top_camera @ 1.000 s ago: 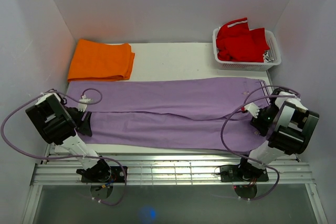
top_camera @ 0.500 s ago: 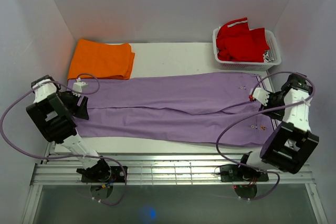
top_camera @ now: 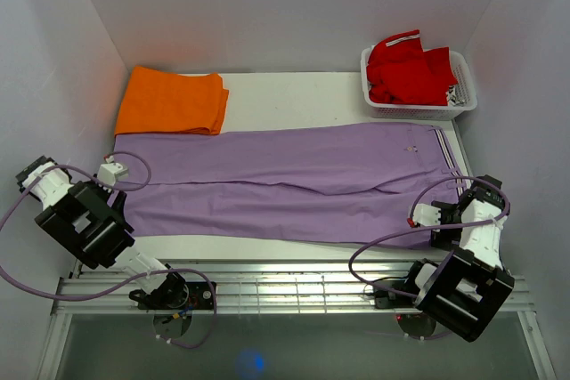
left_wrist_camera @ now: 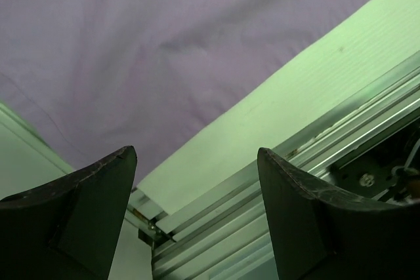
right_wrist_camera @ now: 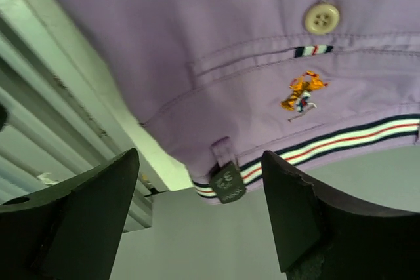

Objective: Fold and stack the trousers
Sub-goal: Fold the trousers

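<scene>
This is a robotics lab cell: plain white walls (top_camera: 294, 6) box in a white bench (top_camera: 294, 100) on its left, right and far sides. The left arm (top_camera: 85, 220) and right arm (top_camera: 463, 282) are bolted to a slotted aluminium rail (top_camera: 303, 284) along the near edge, trailing loose purple cables (top_camera: 354, 255). Lilac trousers (top_camera: 285, 184), a folded orange garment (top_camera: 171, 102) and a white plastic basket (top_camera: 419, 111) lie on it as props.

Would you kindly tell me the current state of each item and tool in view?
Long lilac fabric trousers: spread flat, unfolded.
Orange cloth garment: folded, lying flat.
White plastic basket: upright, filled.
Red garment with white trim: crumpled inside it.
Left tool: open, empty.
Right tool: open, empty.
</scene>
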`<state>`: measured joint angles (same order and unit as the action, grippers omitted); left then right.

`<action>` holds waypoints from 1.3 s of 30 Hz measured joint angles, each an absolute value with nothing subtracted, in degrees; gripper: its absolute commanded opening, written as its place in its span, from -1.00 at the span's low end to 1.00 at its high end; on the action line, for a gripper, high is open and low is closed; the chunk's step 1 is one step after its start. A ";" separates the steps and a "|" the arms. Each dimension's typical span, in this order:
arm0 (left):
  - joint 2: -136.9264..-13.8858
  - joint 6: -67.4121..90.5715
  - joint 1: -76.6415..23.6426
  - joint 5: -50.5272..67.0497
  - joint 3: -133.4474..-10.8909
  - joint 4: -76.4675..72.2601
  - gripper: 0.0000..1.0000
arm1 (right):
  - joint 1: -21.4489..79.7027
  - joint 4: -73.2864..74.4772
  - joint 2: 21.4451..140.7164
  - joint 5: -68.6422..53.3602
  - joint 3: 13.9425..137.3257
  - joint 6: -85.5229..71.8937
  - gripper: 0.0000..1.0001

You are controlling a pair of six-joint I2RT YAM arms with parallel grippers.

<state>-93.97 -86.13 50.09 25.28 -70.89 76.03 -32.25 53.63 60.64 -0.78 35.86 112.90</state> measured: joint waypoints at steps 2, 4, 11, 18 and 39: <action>-94.59 -90.78 53.74 24.53 -70.39 75.53 0.67 | -32.25 50.96 61.78 -0.54 35.79 113.19 0.36; -95.13 -95.13 56.71 23.81 -70.19 74.74 0.62 | -32.27 48.51 63.31 -0.30 35.79 113.43 0.15; -97.32 -108.57 63.20 21.80 -68.97 72.03 0.44 | -32.91 44.58 64.10 -0.01 33.89 113.82 -0.46; -96.75 -111.90 63.81 21.37 -61.73 66.30 0.26 | -32.95 43.59 64.12 1.13 33.47 114.08 -0.84; -93.69 -113.34 74.61 26.46 -62.67 68.05 -1.00 | -41.78 50.17 64.10 -3.97 43.55 114.08 -0.85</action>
